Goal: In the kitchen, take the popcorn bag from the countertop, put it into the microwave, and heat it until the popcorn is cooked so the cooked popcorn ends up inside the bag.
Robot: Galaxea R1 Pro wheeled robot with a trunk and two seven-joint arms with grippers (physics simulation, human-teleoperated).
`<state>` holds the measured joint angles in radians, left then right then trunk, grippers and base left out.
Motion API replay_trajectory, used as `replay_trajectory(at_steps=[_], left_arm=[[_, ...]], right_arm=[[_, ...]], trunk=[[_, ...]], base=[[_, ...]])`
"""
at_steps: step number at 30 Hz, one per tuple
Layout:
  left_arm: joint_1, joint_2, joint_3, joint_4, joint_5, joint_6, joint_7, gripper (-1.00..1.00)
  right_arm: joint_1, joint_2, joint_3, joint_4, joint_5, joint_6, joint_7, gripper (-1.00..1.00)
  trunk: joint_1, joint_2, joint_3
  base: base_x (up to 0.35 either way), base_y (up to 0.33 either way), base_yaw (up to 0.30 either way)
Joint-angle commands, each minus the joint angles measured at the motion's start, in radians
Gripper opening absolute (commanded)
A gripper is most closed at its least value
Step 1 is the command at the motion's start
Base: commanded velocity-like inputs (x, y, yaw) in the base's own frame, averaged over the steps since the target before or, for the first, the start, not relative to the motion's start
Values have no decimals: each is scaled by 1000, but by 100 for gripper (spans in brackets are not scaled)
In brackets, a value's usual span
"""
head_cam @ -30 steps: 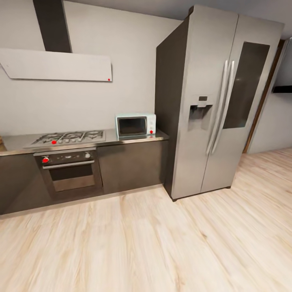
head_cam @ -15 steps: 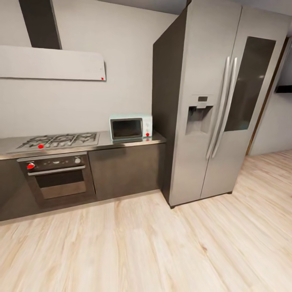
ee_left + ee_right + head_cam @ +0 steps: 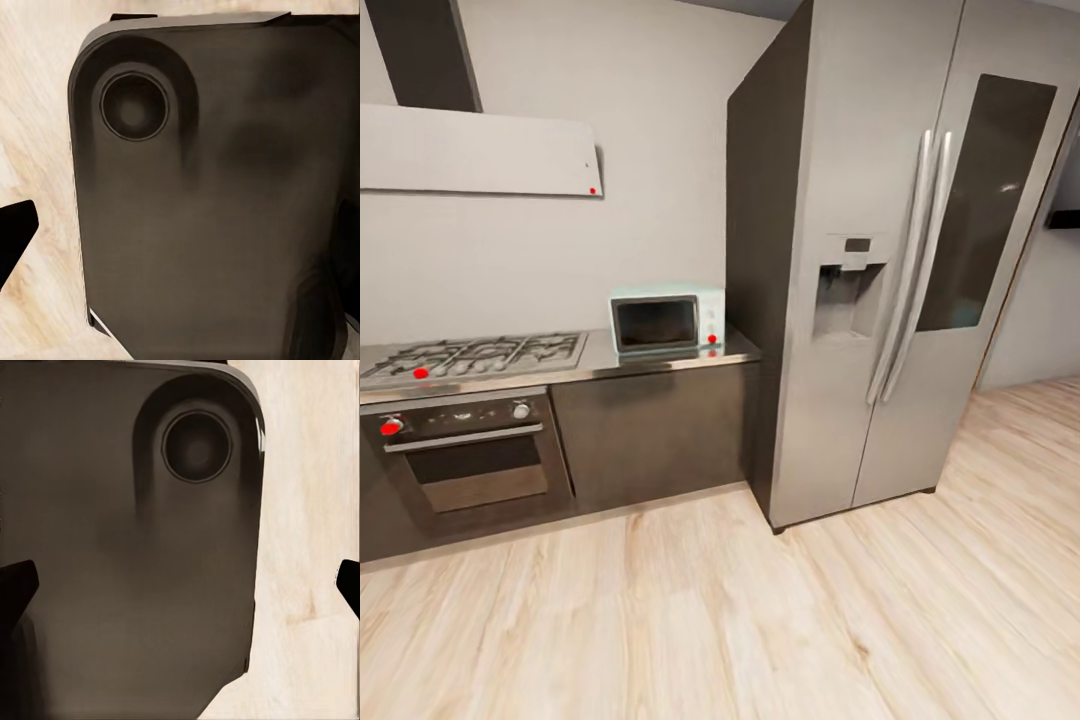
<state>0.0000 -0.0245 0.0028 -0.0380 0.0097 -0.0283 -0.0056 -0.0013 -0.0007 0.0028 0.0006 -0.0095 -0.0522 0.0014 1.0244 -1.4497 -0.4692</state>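
Note:
The pale-blue microwave (image 3: 665, 322) stands with its dark glass door closed at the right end of the grey countertop (image 3: 660, 362), against the fridge's side. The popcorn bag and the popcorn are out of view. In the left wrist view, my left gripper (image 3: 180, 240) hangs over my own dark base, with one black fingertip (image 3: 15, 240) at the frame edge. In the right wrist view, my right gripper (image 3: 181, 585) holds nothing, its fingertips (image 3: 15, 585) spread to both frame edges.
A gas hob (image 3: 470, 355) lies in the counter above a dark oven (image 3: 465, 460). A white hood (image 3: 480, 150) hangs on the wall. The tall steel fridge (image 3: 900, 260) stands right of the counter. Pale wood floor (image 3: 760, 620) stretches between me and the cabinets.
The whole head picture has shifted left and grown slightly, so the camera has moved; hob, oven and microwave sit further left in frame. Nothing in the kitchen itself moved.

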Motion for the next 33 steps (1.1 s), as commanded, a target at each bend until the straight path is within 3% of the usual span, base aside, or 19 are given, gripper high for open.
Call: replay_trajectory(at_steps=[1,33], left_arm=[[0,0,0,0,1,-2,-1,100],[0,0,0,0,1,-2,0,100]], right_arm=[[0,0,1,0,-1,-3,0,100],[0,1,0,0,-1,-3,0,100]], trunk=[[1,0,-1],[1,0,-1]], base=[[317,-158,0],[317,-158,0]])
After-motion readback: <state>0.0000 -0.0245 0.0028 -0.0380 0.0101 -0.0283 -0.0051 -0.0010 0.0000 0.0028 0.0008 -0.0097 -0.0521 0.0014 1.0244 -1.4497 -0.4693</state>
